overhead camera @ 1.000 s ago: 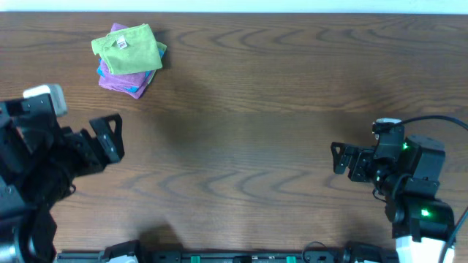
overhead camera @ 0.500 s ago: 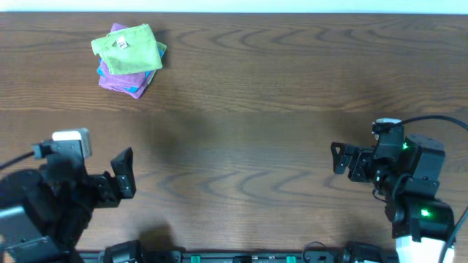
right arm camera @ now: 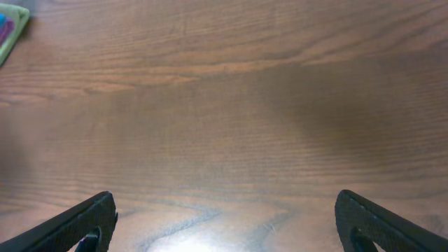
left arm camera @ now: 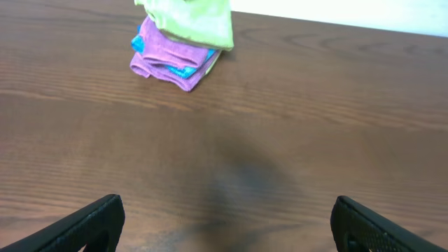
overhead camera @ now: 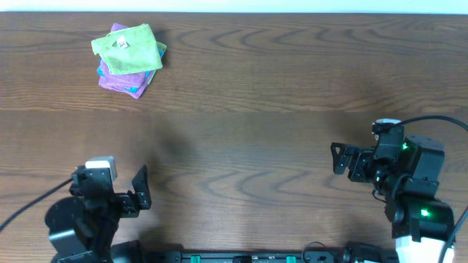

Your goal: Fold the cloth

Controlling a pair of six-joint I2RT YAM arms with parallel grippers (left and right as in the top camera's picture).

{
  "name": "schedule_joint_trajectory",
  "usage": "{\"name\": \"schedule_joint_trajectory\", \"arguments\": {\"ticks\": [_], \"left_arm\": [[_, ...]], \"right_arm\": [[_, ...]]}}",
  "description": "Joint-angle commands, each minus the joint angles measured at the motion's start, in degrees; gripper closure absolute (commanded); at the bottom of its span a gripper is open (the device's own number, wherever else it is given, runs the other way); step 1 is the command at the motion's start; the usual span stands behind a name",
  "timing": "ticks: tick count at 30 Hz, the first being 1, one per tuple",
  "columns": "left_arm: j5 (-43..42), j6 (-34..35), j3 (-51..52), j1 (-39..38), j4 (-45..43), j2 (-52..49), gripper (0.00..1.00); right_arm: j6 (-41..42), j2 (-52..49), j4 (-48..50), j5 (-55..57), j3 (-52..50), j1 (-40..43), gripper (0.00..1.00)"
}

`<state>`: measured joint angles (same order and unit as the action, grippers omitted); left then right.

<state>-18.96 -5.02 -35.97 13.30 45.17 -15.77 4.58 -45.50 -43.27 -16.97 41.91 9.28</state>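
A stack of folded cloths (overhead camera: 129, 58) lies at the far left of the wooden table: a green one on top, purple and blue ones beneath. It also shows at the top of the left wrist view (left arm camera: 183, 42), and a corner of it shows at the top left of the right wrist view (right arm camera: 10, 28). My left gripper (overhead camera: 140, 196) is open and empty near the front left edge, far from the stack. My right gripper (overhead camera: 338, 159) is open and empty at the right side of the table.
The dark wooden table (overhead camera: 248, 109) stretches between the two arms. A pale wall strip runs along its far edge (left arm camera: 350, 14).
My left arm has drawn back towards the front edge of the table and moved a little to the right, away from the stack. The right arm has not moved.
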Motion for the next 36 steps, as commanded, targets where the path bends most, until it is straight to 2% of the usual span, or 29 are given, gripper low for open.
{"name": "schedule_joint_trajectory", "arguments": {"ticks": [1, 13, 36], "left_arm": [[2.3, -1.0, 4.6, -1.2, -0.9, 4.0, 0.05], [7.6, -1.2, 15.0, -4.5, -1.3, 11.9, 0.05], [13.9, -1.6, 21.9, -9.6, -1.3, 12.7, 0.05]], "right_arm": [[0.5, 0.1, 0.0, -0.4, -0.1, 0.4, 0.01], [0.5, 0.1, 0.0, -0.4, -0.1, 0.4, 0.01], [0.5, 0.1, 0.0, -0.4, -0.1, 0.4, 0.01]]}}
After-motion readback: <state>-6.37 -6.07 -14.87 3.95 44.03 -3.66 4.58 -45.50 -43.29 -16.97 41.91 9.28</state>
